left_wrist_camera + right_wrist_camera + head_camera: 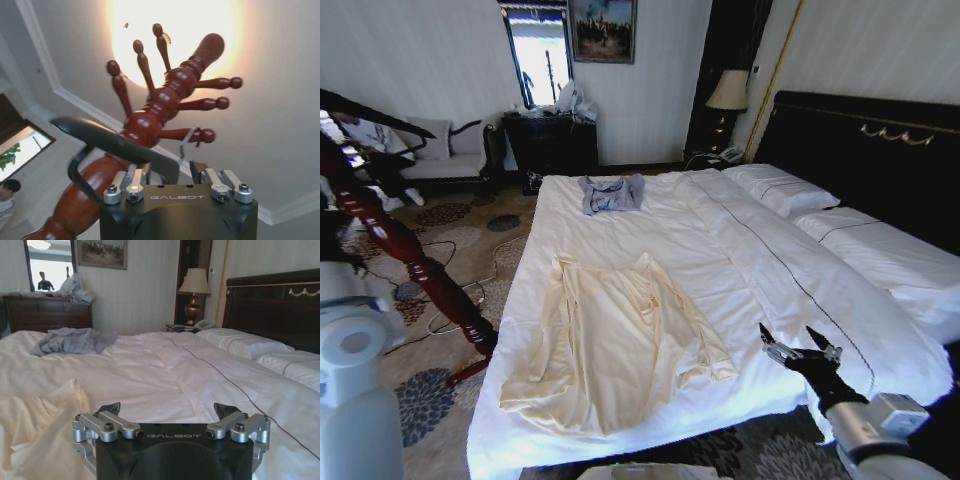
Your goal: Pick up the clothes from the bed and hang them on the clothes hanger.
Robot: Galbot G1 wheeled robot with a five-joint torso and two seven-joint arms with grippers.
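Note:
The clothes (pixel 610 340), a long cream garment, lie spread flat on the near left part of the bed (pixel 720 250); a fold of them shows in the right wrist view (pixel 40 415). My right gripper (pixel 800 345) hovers open over the bed's near edge, right of the clothes and apart from them, its fingers (pixel 110 409) empty. My left gripper (pixel 170 172) is raised at the far left and partly open at the clothes hanger (pixel 100 136), black with a silver hook (pixel 187 142), beside the red wooden post (pixel 165 100). The clothes hanger (pixel 370 108) shows as a dark bar.
A small grey-blue garment (pixel 612 193) lies at the bed's far side. Pillows (pixel 780 188) rest against the black headboard (pixel 860 140). The red post (pixel 410 260) leans by the bed's left side over a patterned carpet with cables. A dresser (pixel 550 140) and lamp (pixel 728 92) stand behind.

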